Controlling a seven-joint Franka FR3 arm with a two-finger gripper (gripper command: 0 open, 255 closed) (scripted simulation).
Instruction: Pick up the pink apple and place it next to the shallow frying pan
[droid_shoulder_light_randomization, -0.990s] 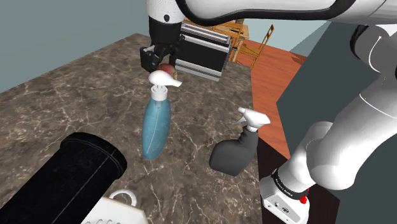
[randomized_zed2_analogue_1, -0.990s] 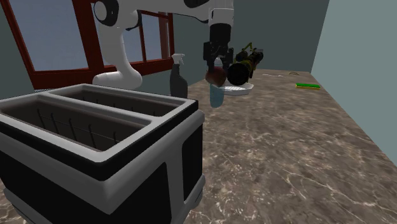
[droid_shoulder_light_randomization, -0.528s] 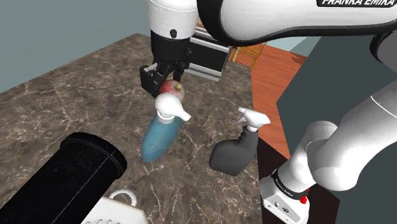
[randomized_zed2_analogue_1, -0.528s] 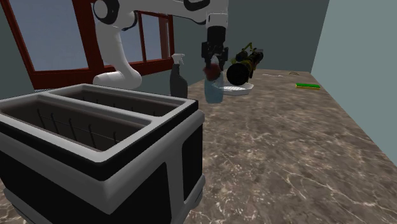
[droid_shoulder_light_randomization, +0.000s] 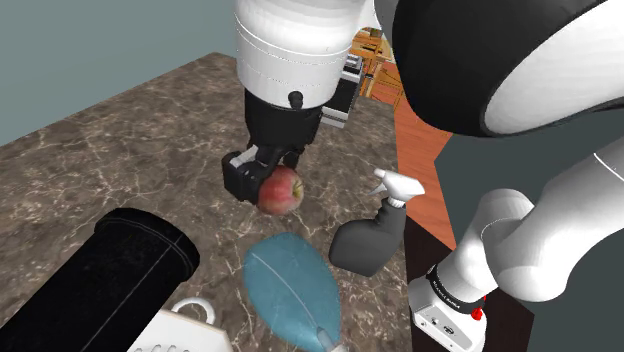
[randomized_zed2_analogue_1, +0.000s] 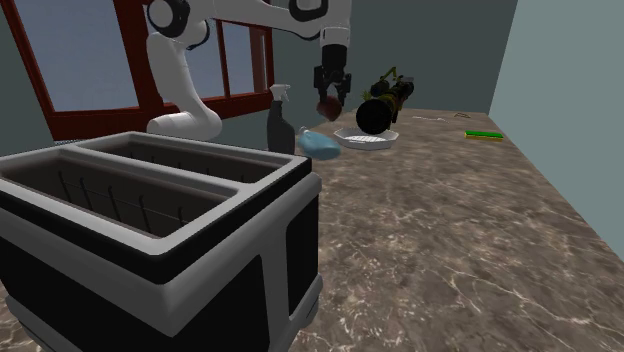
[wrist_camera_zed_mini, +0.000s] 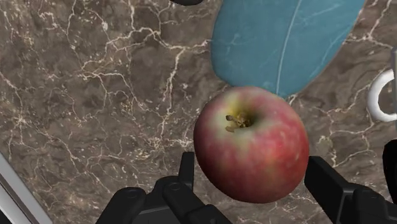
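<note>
Pink-red round apple (wrist_camera_zed_mini: 251, 145), pinched at its widest sides by the all-black gripper (wrist_camera_zed_mini: 254, 181) above the lying teal bottle (wrist_camera_zed_mini: 280, 38): looks firm, smooth, probably slippery.

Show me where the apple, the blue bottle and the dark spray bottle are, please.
apple (droid_shoulder_light_randomization: 281, 191), shoulder view, on its red side.
blue bottle (droid_shoulder_light_randomization: 290, 290), shoulder view, on the middle of its broad body.
dark spray bottle (droid_shoulder_light_randomization: 362, 246), shoulder view, on its rounded lower body.
</note>
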